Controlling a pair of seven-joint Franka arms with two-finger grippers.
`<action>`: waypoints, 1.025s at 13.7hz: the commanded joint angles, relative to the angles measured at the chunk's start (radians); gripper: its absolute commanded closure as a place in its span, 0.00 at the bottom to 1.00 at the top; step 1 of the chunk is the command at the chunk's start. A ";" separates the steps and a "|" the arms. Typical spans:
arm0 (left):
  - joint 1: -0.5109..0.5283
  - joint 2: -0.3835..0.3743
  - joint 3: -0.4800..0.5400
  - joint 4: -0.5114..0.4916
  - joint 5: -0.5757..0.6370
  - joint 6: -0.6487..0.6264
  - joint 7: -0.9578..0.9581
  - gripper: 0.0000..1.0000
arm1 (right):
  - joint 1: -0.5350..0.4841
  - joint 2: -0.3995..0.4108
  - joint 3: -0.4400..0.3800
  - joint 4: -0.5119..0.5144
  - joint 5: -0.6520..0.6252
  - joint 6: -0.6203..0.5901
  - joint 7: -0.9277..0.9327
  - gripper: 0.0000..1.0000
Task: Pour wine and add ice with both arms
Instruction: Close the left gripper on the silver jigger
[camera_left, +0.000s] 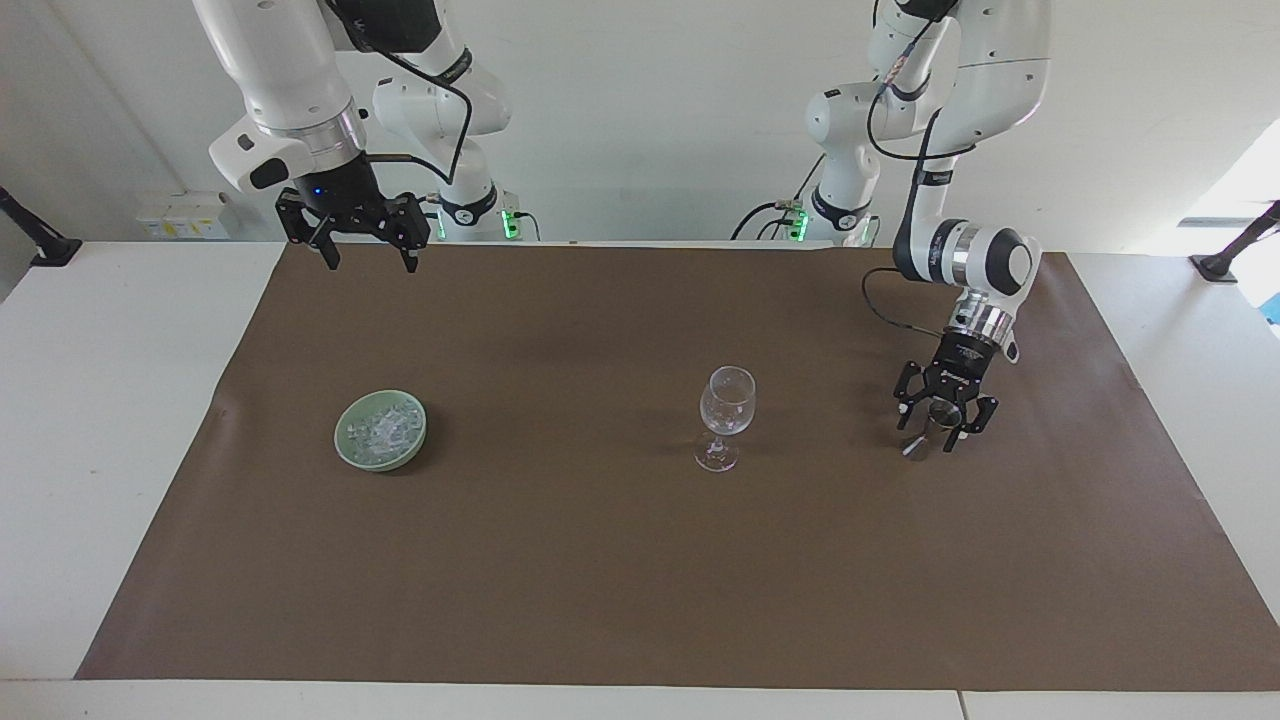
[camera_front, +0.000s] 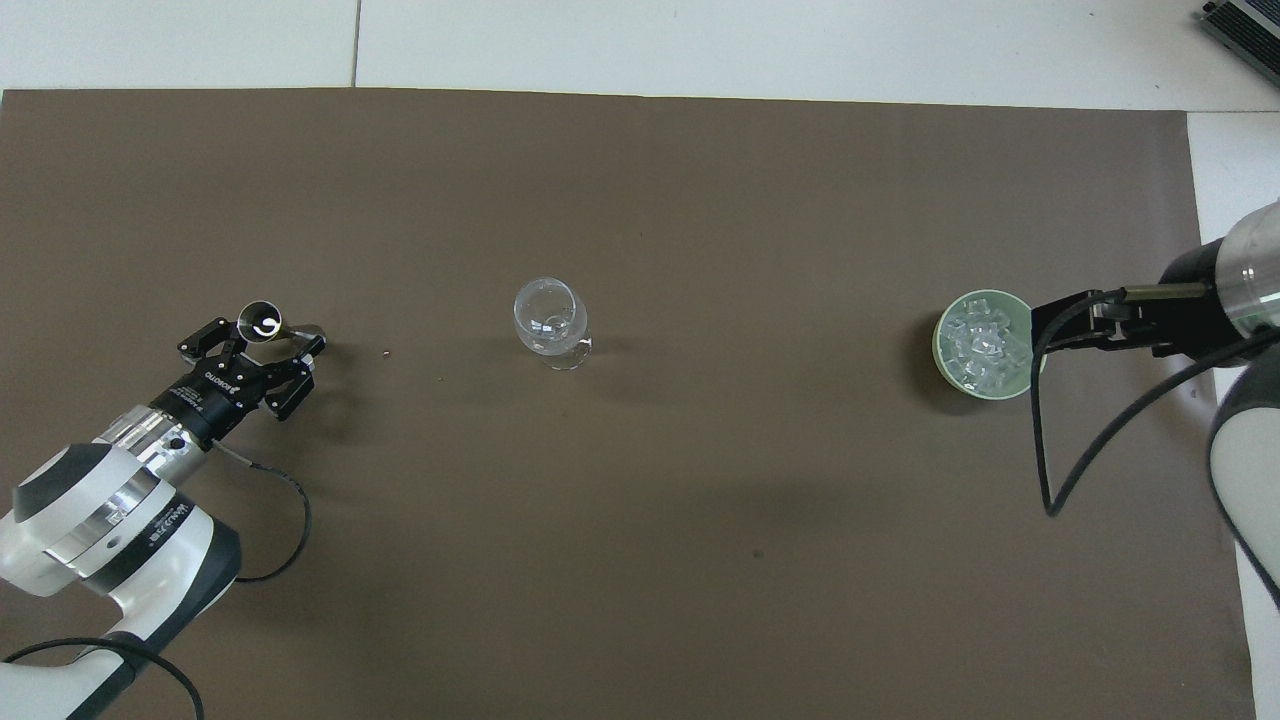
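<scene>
Between your left gripper's (camera_left: 937, 432) fingers stands a small metal measuring cup (camera_left: 928, 432), down on the brown mat (camera_left: 600, 560). Whether the fingers grip it or just bracket it, can't tell. Wine glass (camera_left: 727, 415) stands upright, well apart from that claw, toward the right arm's end. Right gripper (camera_left: 365, 243) waits high w/ fingers spread, holding nothing; ice (camera_front: 983, 345) sits in the green bowl (camera_front: 941, 362) beneath it. Risk: an off-centre squeeze could tip the narrow cup & spill it.
</scene>
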 joint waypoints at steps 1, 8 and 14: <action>-0.004 0.016 0.002 0.020 -0.026 0.011 0.017 0.33 | -0.005 -0.012 0.003 -0.011 0.001 -0.007 -0.023 0.00; 0.001 0.013 0.003 0.019 -0.026 0.002 0.017 0.42 | -0.005 -0.012 0.003 -0.011 0.001 -0.007 -0.023 0.00; 0.019 0.008 0.003 0.011 -0.024 -0.018 0.018 0.47 | -0.005 -0.012 0.003 -0.011 0.001 -0.007 -0.023 0.00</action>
